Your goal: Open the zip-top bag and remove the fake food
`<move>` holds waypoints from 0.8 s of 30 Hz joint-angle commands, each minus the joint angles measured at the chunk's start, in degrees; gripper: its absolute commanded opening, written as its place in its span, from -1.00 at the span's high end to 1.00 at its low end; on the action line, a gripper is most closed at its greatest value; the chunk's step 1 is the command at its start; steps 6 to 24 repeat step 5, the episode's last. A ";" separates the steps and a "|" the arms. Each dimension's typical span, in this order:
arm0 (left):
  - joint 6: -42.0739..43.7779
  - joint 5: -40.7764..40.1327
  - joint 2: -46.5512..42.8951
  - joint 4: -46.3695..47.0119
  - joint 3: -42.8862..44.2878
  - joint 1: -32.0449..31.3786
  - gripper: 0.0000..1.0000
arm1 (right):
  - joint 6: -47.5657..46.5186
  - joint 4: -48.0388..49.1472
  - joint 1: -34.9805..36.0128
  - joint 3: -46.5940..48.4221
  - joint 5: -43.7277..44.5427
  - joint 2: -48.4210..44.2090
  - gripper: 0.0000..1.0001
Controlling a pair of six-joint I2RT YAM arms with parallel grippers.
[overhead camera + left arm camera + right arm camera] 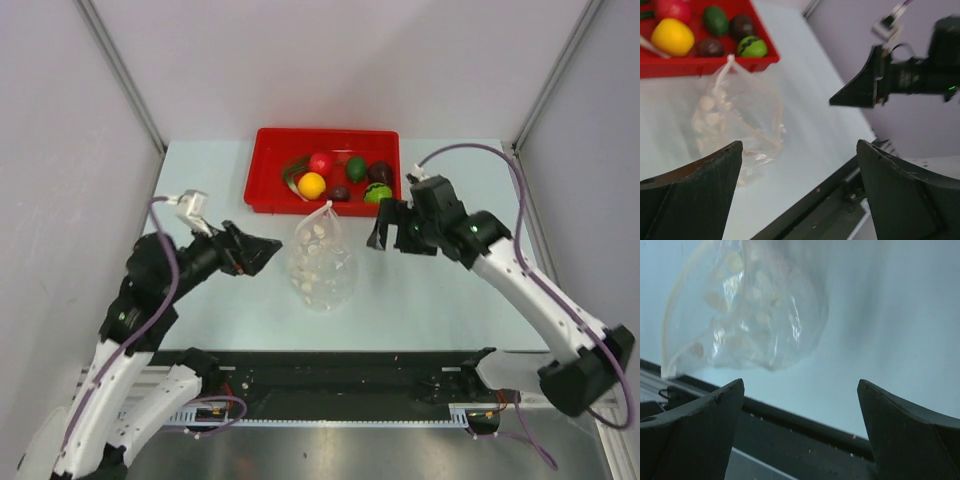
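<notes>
Left hand point(800, 145) and right hand point(800, 382) both spread wide, nothing held. Zip-top bag point(320, 262) lies on table point(450, 300) between them; fake food point(312, 185) sits in red tray point(262, 170) behind (bag still holds small pale pieces). We'd pull both hands up and away so no finger snags plastic.

zip-top bag point(747, 305) cropped at right wrist view's top, red tray point(705, 65) at left's

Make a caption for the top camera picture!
Clear bag between open left gripper and open right gripper; toy food in red tray.
</notes>
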 commanded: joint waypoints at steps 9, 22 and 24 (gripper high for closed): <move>-18.62 7.15 -12.70 20.60 -11.05 0.01 -0.99 | 8.82 4.48 1.72 -15.60 -3.82 -26.00 -0.99; -18.62 7.15 -12.70 20.60 -11.05 0.01 -0.99 | 8.82 4.48 1.72 -15.60 -3.82 -26.00 -0.99; -18.62 7.15 -12.70 20.60 -11.05 0.01 -0.99 | 8.82 4.48 1.72 -15.60 -3.82 -26.00 -0.99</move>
